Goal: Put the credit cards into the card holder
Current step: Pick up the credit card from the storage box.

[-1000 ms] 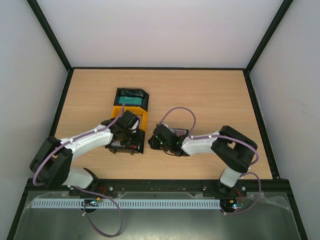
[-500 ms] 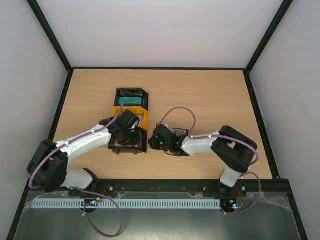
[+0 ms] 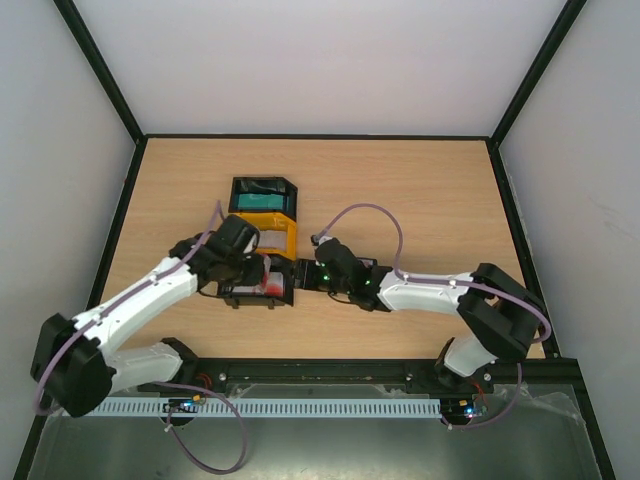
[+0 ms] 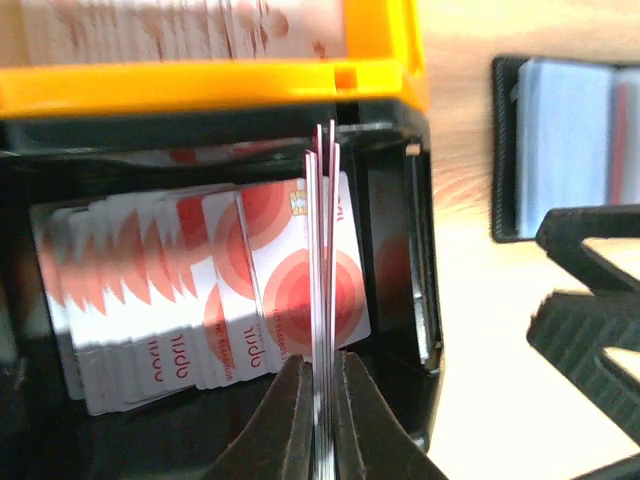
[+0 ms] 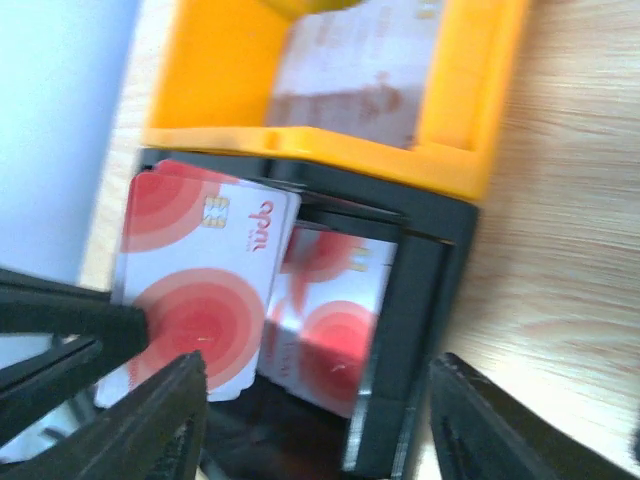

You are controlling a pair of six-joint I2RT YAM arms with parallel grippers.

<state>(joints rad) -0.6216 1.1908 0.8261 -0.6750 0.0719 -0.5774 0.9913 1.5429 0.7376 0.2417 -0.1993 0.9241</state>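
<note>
I've got L gripper (image 4: 320, 365) clamped tight on a few credit cards (image 4: 322, 250), edge-up over black tray (image 4: 420, 250) for handoff, I reckon; R gripper (image 5: 315, 365) spread wide, empty; card holder (image 4: 560, 150) unfolded beside tray.

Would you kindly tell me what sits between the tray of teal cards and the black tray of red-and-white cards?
The yellow tray sits between them, as the top view shows.
</note>
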